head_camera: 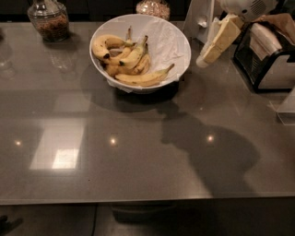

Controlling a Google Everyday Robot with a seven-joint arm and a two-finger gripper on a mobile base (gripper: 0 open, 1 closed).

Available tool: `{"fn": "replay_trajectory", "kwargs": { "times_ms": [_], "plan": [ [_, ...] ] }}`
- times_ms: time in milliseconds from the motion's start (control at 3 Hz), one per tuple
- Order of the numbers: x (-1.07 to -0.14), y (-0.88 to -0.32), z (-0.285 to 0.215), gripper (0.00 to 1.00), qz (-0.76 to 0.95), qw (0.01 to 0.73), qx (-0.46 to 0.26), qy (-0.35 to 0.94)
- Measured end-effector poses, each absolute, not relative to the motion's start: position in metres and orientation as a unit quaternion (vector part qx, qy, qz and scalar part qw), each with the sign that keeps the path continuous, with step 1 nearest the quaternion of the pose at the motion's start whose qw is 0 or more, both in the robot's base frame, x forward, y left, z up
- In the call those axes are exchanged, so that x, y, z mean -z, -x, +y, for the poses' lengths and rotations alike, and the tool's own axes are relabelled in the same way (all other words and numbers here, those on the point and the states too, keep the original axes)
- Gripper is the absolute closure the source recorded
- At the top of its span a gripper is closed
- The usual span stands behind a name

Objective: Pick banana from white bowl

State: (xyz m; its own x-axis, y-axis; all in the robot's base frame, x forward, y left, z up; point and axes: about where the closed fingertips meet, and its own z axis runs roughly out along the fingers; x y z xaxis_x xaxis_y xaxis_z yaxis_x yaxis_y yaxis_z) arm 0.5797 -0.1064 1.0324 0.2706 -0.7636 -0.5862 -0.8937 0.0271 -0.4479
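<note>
A dark grey, glossy countertop [138, 179] is being viewed from above, and ceiling lights are being mirrored in it as a pale rectangle and a few small bright spots. Toward the far edge, left of centre, the white bowl [182, 39] is being supported by the counter, and it is being lined with crumpled white paper [163, 39]. The banana [144, 77], long, slim and gently curved, is being cradled along the bowl's near inner wall, with its thin stem being pointed up toward the right. Behind it, several plumper, black-spotted bananas [109, 46] are being heaped in the left half of the bowl.

The gripper [206, 56], cream-coloured, is being held at the upper right, just beside the bowl's right rim and apart from it, and is being tilted downward to the left. Whether it is open or closed is not being revealed. A broad shadow [207, 152] is being cast on the counter in front of the bowl.

A glass jar [48, 19] of brown contents is being kept at the far left, a second jar [154, 7] behind the bowl, and a dark appliance [267, 57] at the right edge.
</note>
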Motion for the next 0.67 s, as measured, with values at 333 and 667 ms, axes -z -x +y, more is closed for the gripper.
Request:
{"fn": "replay_trajectory", "kwargs": {
  "times_ms": [333, 667],
  "plan": [
    [-1.0349, -0.621, -0.0661, 0.0, 0.604, 0.404, -0.122, 0.676],
    [-1.0348, -0.6211, -0.0661, 0.0, 0.604, 0.404, -0.122, 0.676]
  ]
}}
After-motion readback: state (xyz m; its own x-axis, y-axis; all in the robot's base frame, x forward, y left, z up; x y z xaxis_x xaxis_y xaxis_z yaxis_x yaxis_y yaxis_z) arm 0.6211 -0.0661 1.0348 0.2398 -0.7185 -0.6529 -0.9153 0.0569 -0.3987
